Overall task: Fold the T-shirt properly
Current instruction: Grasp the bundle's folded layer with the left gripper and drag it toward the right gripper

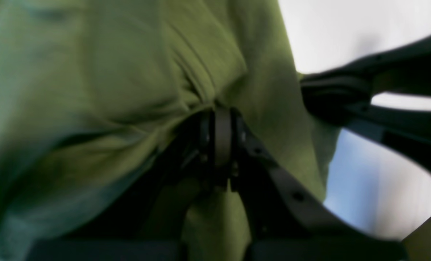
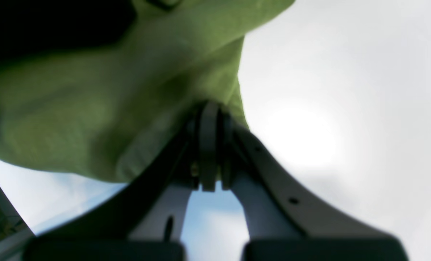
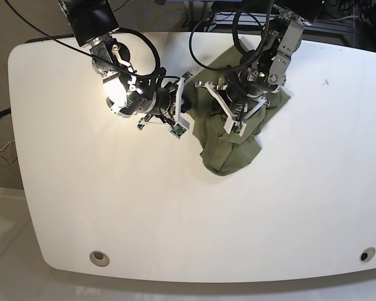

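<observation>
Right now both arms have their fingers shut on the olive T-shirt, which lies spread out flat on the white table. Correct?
Not quite. The T-shirt is not spread flat: the base view shows it bunched in a crumpled heap on the white table. The rest holds: left gripper and right gripper are both shut on the cloth.

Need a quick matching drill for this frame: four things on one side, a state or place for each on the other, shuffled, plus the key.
Things:
1. T-shirt
2. left gripper
3. right gripper
4. table

States or places:
A. white, round-cornered, carries everything
B. shut on cloth, on the base view's right
C. olive green, bunched in a heap, not folded
D. shut on cloth, on the base view's left

Pairs: 1-C, 2-B, 3-D, 4-A
</observation>
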Available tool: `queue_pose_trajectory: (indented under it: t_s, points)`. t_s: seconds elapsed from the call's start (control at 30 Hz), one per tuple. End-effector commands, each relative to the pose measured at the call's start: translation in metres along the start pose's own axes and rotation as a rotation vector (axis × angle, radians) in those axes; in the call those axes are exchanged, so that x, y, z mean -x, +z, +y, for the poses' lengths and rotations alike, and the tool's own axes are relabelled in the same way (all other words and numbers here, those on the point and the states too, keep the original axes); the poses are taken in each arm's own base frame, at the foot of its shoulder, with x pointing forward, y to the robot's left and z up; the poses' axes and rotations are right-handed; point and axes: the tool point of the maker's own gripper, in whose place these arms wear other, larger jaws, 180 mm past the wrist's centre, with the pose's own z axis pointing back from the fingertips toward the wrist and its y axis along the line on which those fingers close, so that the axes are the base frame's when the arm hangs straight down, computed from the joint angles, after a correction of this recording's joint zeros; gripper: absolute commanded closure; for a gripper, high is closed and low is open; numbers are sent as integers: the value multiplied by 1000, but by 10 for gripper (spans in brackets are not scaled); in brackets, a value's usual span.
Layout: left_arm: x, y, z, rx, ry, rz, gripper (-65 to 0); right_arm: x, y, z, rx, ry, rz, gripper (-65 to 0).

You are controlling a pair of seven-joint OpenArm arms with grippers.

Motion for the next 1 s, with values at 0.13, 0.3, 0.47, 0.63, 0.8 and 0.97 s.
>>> queue_pose_trajectory:
  t_s: [0.13,0.3,0.47,0.63,0.8,0.97]
  points:
    - [-7,4,13,-24,-22,-21,0,15,0,-1,9,10,67,0]
    - [-8,8,26,-49,-42,-21,0,15,0,-1,8,9,68,0]
    - [-16,15,43,-84,-24,-45,0,16,-1,-1,7,8,69,0]
    - [-24,21,54,-109,-9,-71,0,21,-3,-2,5,0,82,0]
    - [-27,30,67,-135,-38,-78,0,26,-12,2,-13,-27,86,0]
    - [-29,32,69,-141,-41,-84,0,37,-19,5,-27,-53,93,0]
